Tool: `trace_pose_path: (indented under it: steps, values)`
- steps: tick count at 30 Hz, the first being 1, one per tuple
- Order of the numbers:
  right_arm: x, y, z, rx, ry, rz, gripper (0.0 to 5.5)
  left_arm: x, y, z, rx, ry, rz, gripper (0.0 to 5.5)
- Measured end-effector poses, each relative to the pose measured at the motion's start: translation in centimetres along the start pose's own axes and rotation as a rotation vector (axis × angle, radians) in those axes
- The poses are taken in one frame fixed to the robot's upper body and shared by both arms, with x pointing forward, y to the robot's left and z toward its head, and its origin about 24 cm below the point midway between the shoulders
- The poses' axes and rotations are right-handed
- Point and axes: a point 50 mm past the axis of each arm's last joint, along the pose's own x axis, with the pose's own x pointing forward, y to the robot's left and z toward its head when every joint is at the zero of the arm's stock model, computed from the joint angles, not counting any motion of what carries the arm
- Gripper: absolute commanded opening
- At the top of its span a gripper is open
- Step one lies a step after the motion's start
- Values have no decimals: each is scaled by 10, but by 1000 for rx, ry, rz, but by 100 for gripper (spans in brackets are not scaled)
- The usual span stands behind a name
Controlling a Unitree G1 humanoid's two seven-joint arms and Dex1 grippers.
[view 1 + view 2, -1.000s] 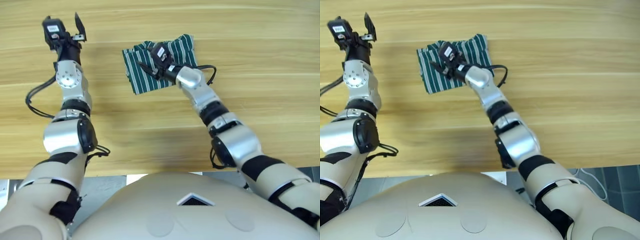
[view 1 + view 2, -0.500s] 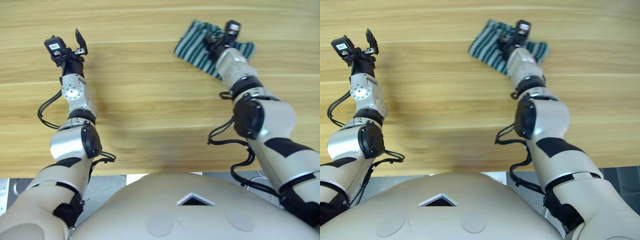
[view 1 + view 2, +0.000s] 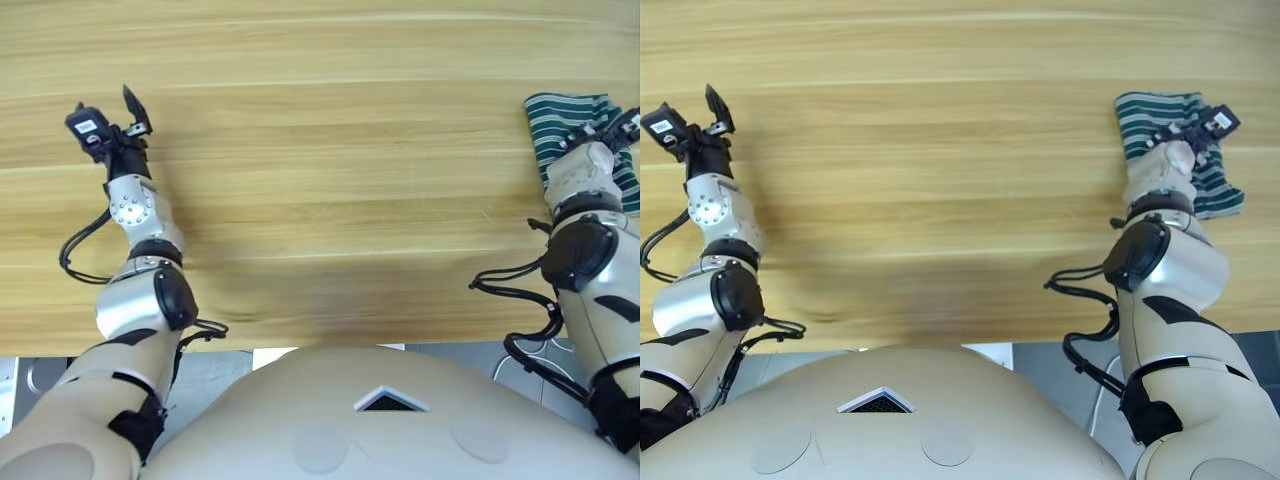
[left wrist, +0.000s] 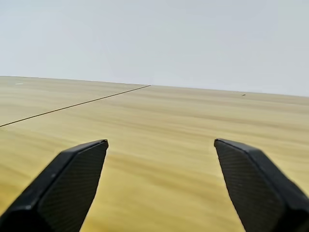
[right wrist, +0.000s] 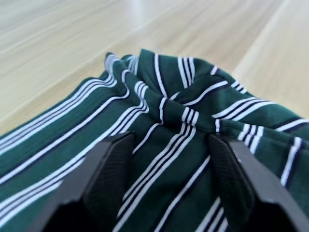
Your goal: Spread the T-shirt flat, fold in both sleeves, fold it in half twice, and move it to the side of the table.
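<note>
The folded striped shirt [image 3: 1140, 125] lies at the table's [image 3: 330, 150] right edge. The right gripper [image 5: 169, 145] rests on it, fingers apart astride a bunched ridge, apparently pressing rather than pinching. The left gripper [image 4: 161, 145] hangs wide open and empty over the table's left side.

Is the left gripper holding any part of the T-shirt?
No, the left gripper is open and empty over the bare table; the T-shirt lies at the table's far right.
</note>
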Motion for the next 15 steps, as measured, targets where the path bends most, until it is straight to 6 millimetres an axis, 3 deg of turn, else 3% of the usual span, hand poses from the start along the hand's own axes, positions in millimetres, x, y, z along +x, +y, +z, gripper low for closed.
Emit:
trace_pose_path:
  steps: [1,3,4,6,7,8,9,12,13,15]
  values:
    - [-4,10,0,-41,-48,30,276,0,-3,0,32,1,-18,411]
    - [-33,77,12,-164,-250,256,276,5,-26,4,100,-18,-101,411]
    - [-57,116,18,-215,-351,399,276,8,-43,8,114,-35,-145,411]
    - [-111,176,9,-310,-462,649,276,12,-75,14,114,-59,-215,411]
    - [-157,207,-20,-396,-491,833,276,10,-102,17,97,-70,-270,411]
    - [-181,218,-43,-451,-484,924,276,5,-116,17,90,-80,-299,411]
    - [-188,219,-52,-487,-488,954,276,2,-122,16,93,-80,-315,411]
    - [-185,196,-97,-667,-480,998,276,-27,-121,-10,202,-57,-359,411]
    - [-180,178,-120,-722,-421,995,276,-37,-124,-16,224,-54,-390,411]
    - [-179,168,-131,-717,-410,999,276,-44,-133,-11,187,-116,-405,377]
